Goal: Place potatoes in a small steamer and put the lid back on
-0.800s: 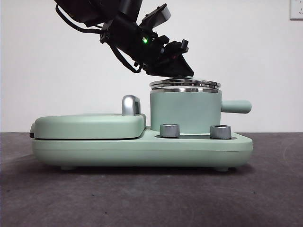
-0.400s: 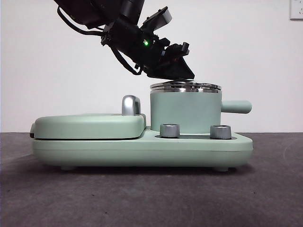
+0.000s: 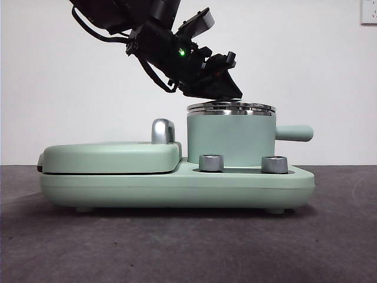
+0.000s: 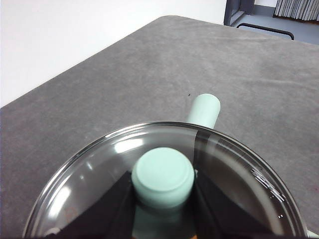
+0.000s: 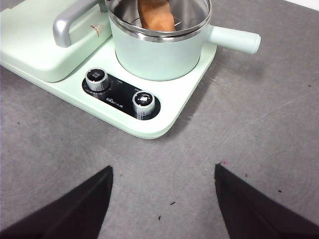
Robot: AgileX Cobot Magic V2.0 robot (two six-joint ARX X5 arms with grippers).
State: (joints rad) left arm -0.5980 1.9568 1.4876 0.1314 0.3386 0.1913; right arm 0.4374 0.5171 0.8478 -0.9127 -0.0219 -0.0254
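Observation:
The small steamer [image 3: 230,138] stands on the right of the green appliance base [image 3: 177,187], its stubby handle [image 3: 293,132] pointing right. The lid [image 3: 231,108] lies flat on its steel rim. My left gripper [image 3: 227,93] comes down from the upper left and is shut on the lid's mint-green knob [image 4: 163,175]; the glass of the lid [image 4: 239,179] spreads around it. The potato [image 5: 155,15] lies inside the steamer [image 5: 159,52], orange-brown. My right gripper [image 5: 162,199] is open and empty over the table in front of the appliance.
The flat hinged grill plate [image 3: 112,156] with its chrome handle [image 3: 163,131] takes up the appliance's left side. Two steel dials [image 5: 96,78] [image 5: 143,101] sit on the front panel. Dark grey table lies all around.
The lid, held a little above the rim and slightly tilted one second ago, has come down to rest flat on the steamer. The left gripper has lowered with it.

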